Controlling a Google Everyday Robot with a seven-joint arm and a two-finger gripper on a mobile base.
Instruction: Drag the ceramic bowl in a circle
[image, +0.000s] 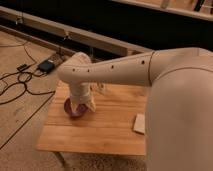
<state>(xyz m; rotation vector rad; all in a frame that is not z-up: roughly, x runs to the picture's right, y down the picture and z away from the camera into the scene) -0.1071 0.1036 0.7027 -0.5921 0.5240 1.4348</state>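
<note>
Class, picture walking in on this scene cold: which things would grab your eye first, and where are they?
The big white arm sweeps in from the right and fills much of the view. Its tool hangs down over the maroon ceramic bowl at the left end of the wooden table. A pale block lies near the table's right side, next to the arm.

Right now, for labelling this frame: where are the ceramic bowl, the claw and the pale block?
ceramic bowl (69, 107): camera view, left rim.
claw (82, 106): camera view, tip, down at the bowl.
pale block (139, 123): camera view, top face.
</note>
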